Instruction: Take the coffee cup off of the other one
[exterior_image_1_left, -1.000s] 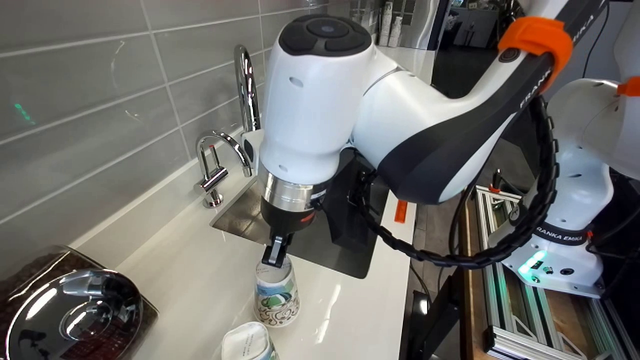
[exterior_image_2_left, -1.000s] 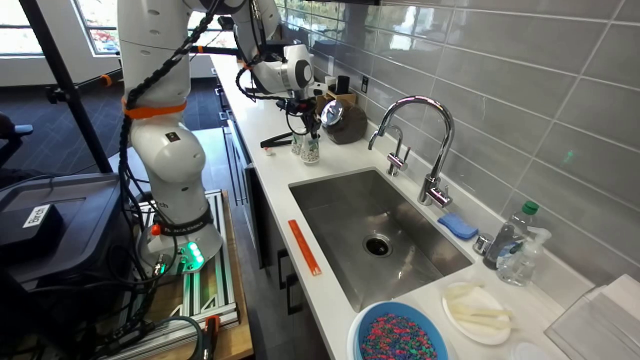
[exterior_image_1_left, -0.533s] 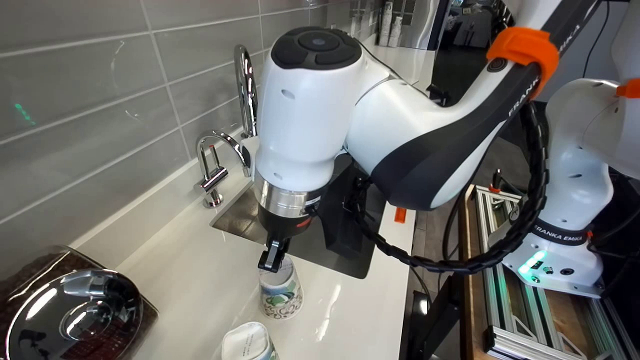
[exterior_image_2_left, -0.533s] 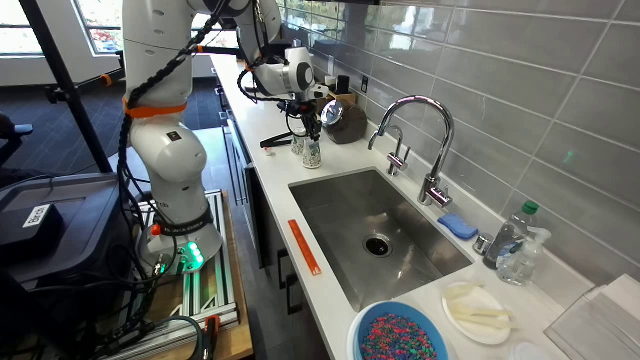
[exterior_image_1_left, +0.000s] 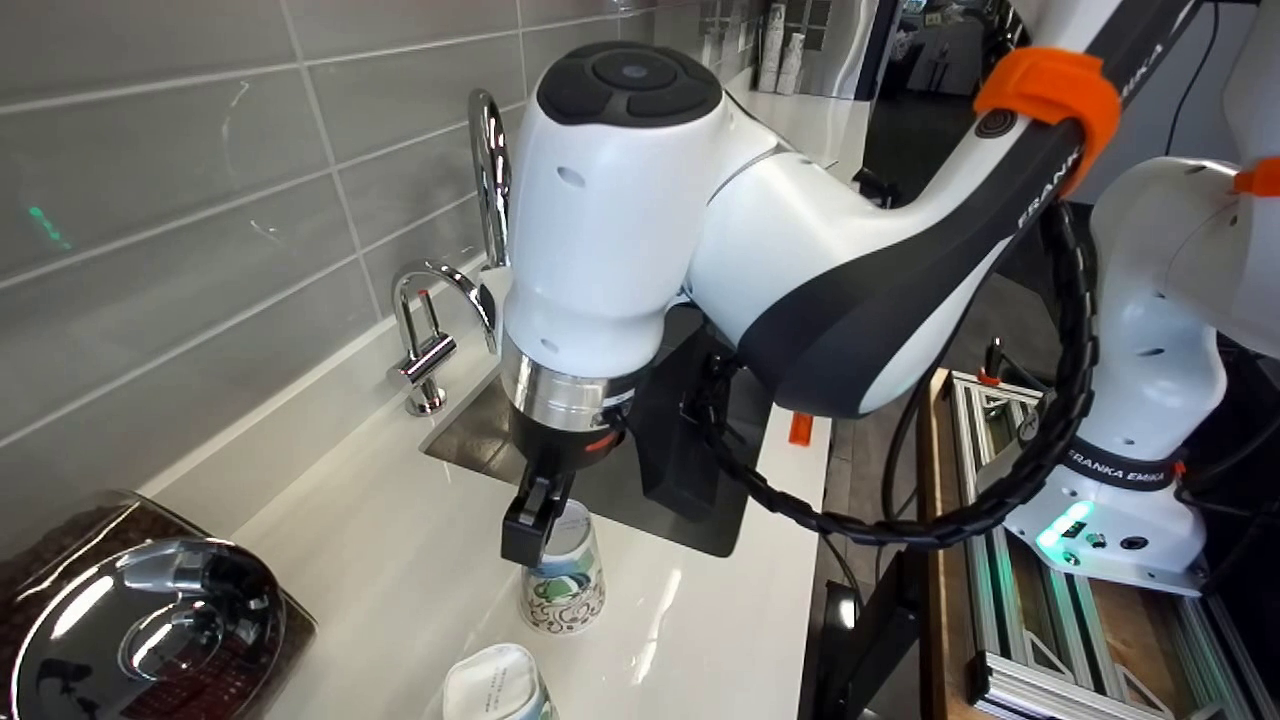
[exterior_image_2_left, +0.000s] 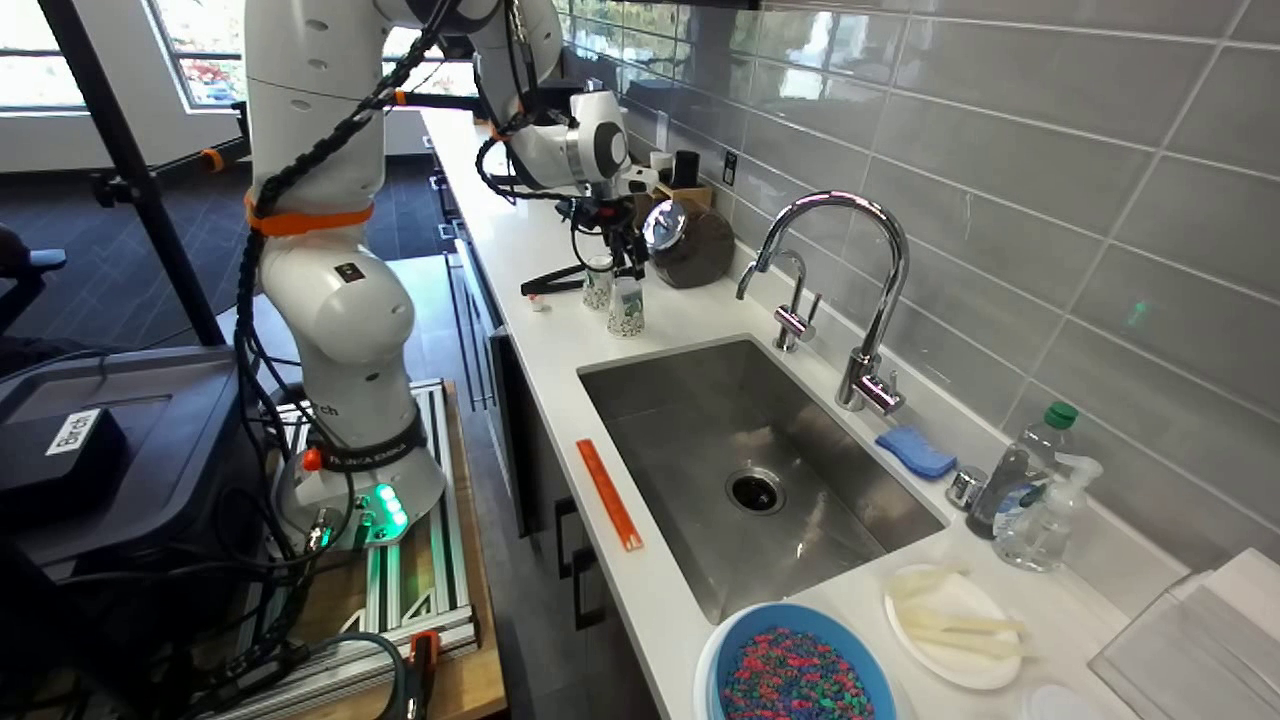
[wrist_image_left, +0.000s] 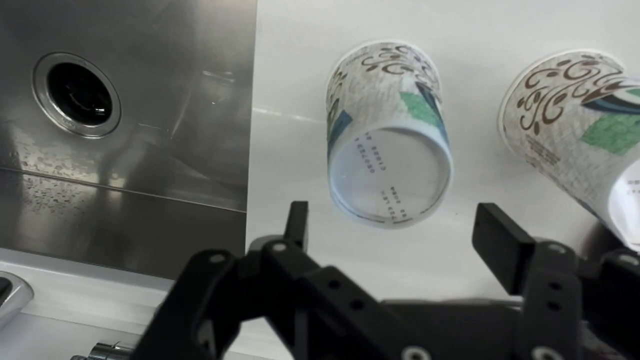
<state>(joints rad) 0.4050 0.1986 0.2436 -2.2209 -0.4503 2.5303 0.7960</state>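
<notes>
The coffee cup (wrist_image_left: 385, 100), white paper with a green, blue and brown print, stands upside down on the counter, its printed base facing up. My gripper (wrist_image_left: 397, 235) is open, with a wide gap between its fingers (wrist_image_left: 500, 245) and nothing held. In the wrist view the cup's base sits just above that gap, apart from both fingertips. The other one (wrist_image_left: 560, 105), a like cup, is upside down beside it and cut by the picture's right edge. In an exterior view my gripper hides part of the coffee cup (exterior_image_1_left: 565, 590); the other one (exterior_image_1_left: 497, 685) stands separately.
The sink (exterior_image_2_left: 640, 400) lies close to the coffee cup, with chrome taps (exterior_image_2_left: 880, 260) behind it. A jar with a shiny lid (exterior_image_1_left: 150, 630) stands near the wall. A flat black object (exterior_image_2_left: 550, 283) lies past the cups.
My gripper's jaws have spread apart near the coffee cup. The cup shifted slightly toward the sink, then stayed put. The other one has not moved.
</notes>
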